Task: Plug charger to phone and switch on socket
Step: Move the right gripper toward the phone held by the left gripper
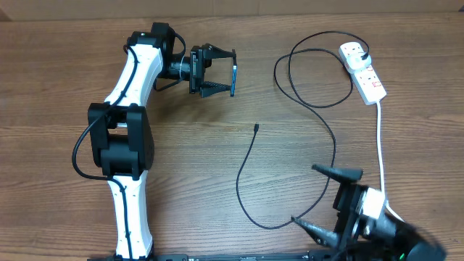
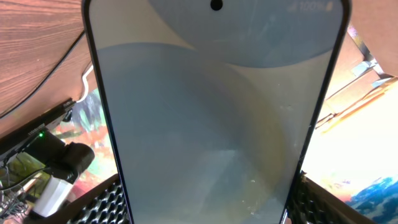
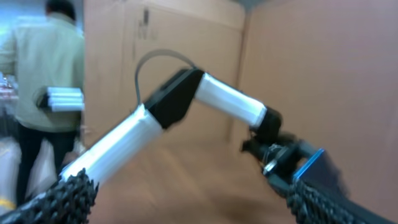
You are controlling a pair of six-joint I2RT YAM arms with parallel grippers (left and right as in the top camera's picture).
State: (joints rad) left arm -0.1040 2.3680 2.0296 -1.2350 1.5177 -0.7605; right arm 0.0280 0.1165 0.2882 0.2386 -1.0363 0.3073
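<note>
My left gripper (image 1: 226, 72) is shut on the phone (image 1: 235, 78), held on edge above the table at the back left. The phone's light blue screen (image 2: 211, 112) fills the left wrist view between the fingers (image 2: 205, 208). The charger, a thin black cable (image 1: 250, 174), lies looped on the table; its connector tip (image 1: 257, 128) is at the centre and its plug sits in the socket (image 1: 362, 69), a white power strip at the back right. My right gripper (image 1: 319, 196) is open and empty at the front right. In the right wrist view (image 3: 186, 199) it faces the left arm and phone (image 3: 308, 163).
The socket's thick white cord (image 1: 380, 145) runs down the right side toward my right arm. A person (image 3: 43, 93) stands at the left of the right wrist view, beside cardboard walls. The wooden table (image 1: 188, 167) spans the scene.
</note>
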